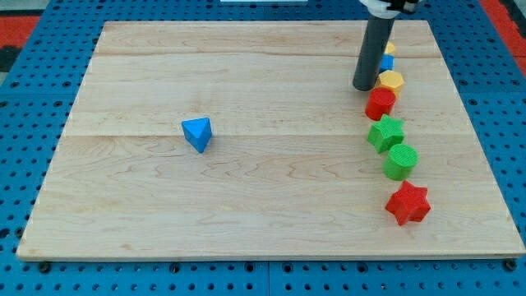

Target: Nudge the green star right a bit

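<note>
**My tip waits near the top of a line of blocks**

A pale wooden tabletop (246, 189) sits on a blue board full of little holes (16, 164). Most of the blocks stand in a wiggly line on the view's right side.

The green star (385, 132) is in the middle of that line. Just above it is a red block (380, 104) with a round shape. The two look like they touch, or nearly so. Just below the green star is a round green block (401, 161), right beside it. Below that one, nearer the view's bottom, is a red star (408, 203).

Above the red block is a yellow block (391, 80) with flat sides. Higher up, a bit of a blue block (387, 62) and a bit of another yellow block (389, 48) peek out from behind the dark rod. I cannot tell their shapes.

My tip (364, 86) rests on the wood just to the left of the yellow block and just above the red block. It is above the green star and a little to its left, not touching it. There is no gripper here, only the rod, and it holds nothing.

Far off on the view's left, all alone, is a blue block with pointy corners (197, 133), like a small pyramid.
</note>
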### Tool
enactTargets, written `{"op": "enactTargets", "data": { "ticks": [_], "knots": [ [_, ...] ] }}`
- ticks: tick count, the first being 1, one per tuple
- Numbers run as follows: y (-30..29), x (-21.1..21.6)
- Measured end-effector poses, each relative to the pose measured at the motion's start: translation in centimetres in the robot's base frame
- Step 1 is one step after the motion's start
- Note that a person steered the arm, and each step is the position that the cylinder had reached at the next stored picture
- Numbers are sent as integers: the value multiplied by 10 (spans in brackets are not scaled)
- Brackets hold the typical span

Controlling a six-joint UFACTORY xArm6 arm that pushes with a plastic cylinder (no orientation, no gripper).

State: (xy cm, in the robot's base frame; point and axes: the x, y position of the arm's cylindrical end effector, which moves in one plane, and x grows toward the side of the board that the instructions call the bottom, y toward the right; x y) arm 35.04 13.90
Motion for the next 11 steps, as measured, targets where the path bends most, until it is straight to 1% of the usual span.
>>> {"op": "enactTargets", "data": {
  "ticks": [1,2,3,4,5,6,7,8,10,11],
  "knots": [
    [-3,13],
    [17,24],
    [20,31],
    [-13,31],
    [-58,47],
    [-56,55],
    [-43,81],
    [-25,93],
    [2,93],
    [-2,93]
  ]
}}
